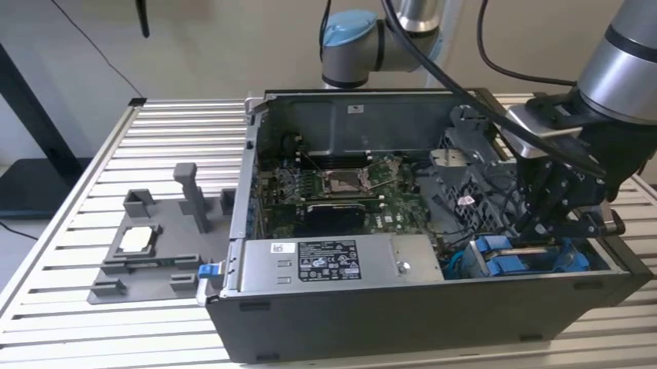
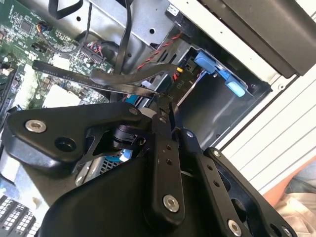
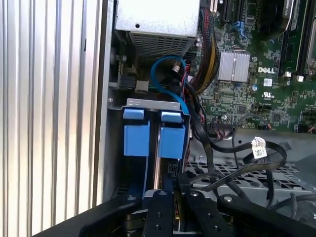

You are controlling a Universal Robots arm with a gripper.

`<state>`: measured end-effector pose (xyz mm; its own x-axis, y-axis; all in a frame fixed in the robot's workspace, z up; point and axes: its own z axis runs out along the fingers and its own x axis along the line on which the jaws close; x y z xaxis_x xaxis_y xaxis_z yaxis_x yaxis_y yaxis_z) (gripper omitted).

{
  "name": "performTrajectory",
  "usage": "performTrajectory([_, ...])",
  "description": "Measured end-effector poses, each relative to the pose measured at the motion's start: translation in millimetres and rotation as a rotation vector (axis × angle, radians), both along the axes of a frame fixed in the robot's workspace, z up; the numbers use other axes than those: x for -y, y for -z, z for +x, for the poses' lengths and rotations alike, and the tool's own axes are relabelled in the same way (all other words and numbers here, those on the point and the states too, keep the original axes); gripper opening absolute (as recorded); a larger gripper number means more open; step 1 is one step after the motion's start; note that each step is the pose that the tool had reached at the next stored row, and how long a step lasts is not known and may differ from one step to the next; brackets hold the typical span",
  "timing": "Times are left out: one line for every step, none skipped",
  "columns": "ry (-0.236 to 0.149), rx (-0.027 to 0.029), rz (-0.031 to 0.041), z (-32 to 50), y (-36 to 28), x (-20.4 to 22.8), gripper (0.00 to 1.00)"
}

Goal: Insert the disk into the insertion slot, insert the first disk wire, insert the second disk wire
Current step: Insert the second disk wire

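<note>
The disk (image 3: 157, 157) stands on edge inside the insertion slot (image 3: 150, 103), a thin silver strip between the blue carrier tabs (image 3: 173, 142). In the exterior view the slot (image 1: 513, 261) is at the front right corner of the open computer case. My gripper (image 1: 547, 227) hangs right over it. Its fingers (image 3: 163, 197) are close together and pinch the black connector (image 3: 173, 170) of a flat black disk wire (image 2: 98, 79) at the disk's end. A blue wire (image 3: 163, 74) curls just past the slot.
The grey power-supply box (image 1: 328, 261) lies along the case front beside the slot. The motherboard (image 1: 339, 192) fills the case floor, with loose black cables (image 3: 237, 153) across it. A grey fixture tray (image 1: 144, 254) sits on the slatted table at the exterior view's left.
</note>
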<state>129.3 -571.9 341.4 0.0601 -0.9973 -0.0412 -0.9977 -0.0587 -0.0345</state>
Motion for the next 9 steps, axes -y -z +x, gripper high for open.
performTrajectory([0.003,0.0,-0.0001,0.0,0.1,0.0,0.16])
performTrajectory([0.006,0.0,-0.0001,0.0,0.6,-0.1,0.16])
performTrajectory([0.009,-0.0001,-0.0001,0.0,1.3,-0.1,0.16])
performTrajectory([0.013,0.0,-0.0005,0.0,2.3,0.0,0.16])
performTrajectory([0.016,0.0,-0.0015,-0.1,3.2,0.0,0.16])
performTrajectory([0.019,-0.0001,-0.0021,-0.2,3.9,0.0,0.16])
performTrajectory([0.021,-0.0001,-0.0023,-0.3,4.5,0.0,0.16])
performTrajectory([0.023,0.0,-0.0023,-0.3,5.0,0.0,0.16])
performTrajectory([0.023,0.0,-0.0019,-0.3,5.2,0.0,0.16])
